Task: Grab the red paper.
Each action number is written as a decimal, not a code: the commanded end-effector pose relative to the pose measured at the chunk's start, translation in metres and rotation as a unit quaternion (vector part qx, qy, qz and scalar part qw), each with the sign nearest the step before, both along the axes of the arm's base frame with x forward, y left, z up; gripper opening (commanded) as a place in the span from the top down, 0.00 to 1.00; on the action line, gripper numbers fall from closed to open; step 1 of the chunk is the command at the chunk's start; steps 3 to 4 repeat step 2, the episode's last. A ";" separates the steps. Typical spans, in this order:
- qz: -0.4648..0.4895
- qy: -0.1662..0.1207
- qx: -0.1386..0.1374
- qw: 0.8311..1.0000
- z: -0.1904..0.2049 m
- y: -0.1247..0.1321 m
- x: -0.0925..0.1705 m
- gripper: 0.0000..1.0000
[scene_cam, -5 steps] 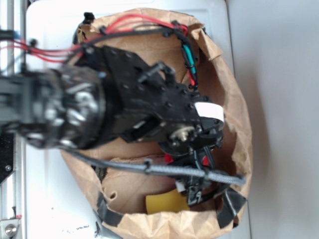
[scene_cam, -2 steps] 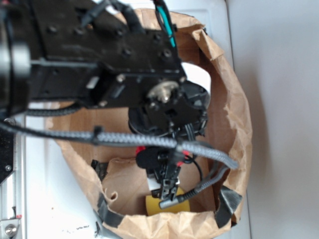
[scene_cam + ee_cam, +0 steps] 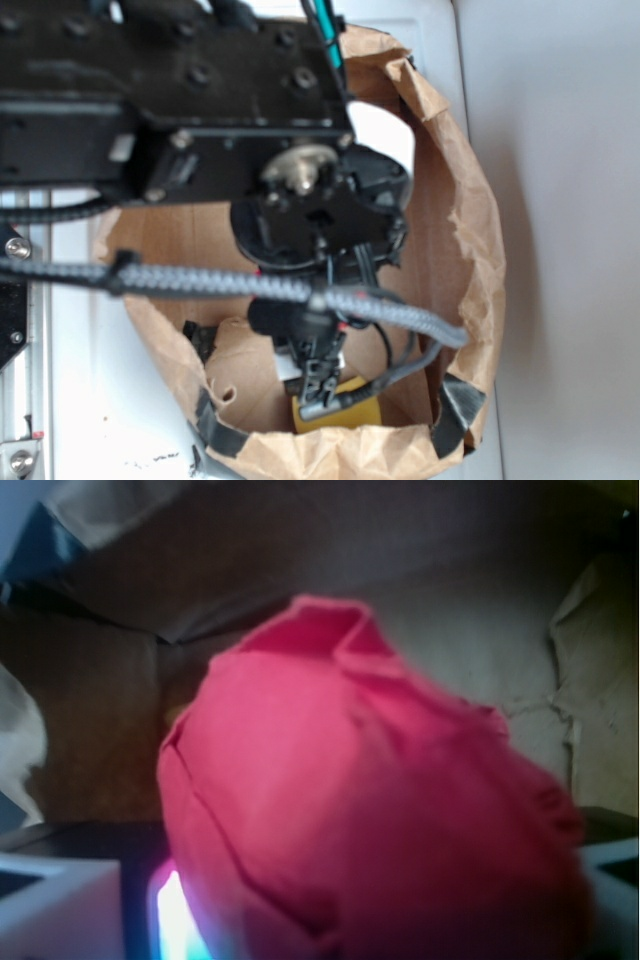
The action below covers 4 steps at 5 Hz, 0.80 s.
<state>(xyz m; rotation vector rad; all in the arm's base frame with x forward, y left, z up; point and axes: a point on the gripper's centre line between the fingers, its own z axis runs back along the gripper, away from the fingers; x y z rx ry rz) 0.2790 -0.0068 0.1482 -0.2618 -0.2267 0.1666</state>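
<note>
From where I stand the arm reaches down into the brown paper bag (image 3: 470,230) on the white desk (image 3: 90,400), and its hand (image 3: 318,385) hangs low inside, just over a yellow block (image 3: 355,412). In the wrist view the red paper (image 3: 370,800) fills the middle and lower part of the picture, sitting right between the pale finger pads (image 3: 55,905) at the bottom corners, so I judge the hand is closed on it or very nearly so, though the contact itself is hidden. To do this well, I would keep the squeeze gentle but firm, since crumpled paper gives way, and lift straight up clear of the bag's folded rim. The paper is bright red, bulging, with sharp creases and a peaked fold on top.
</note>
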 end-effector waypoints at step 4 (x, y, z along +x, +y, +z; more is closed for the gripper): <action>0.029 -0.074 0.056 0.995 0.033 0.028 0.009 1.00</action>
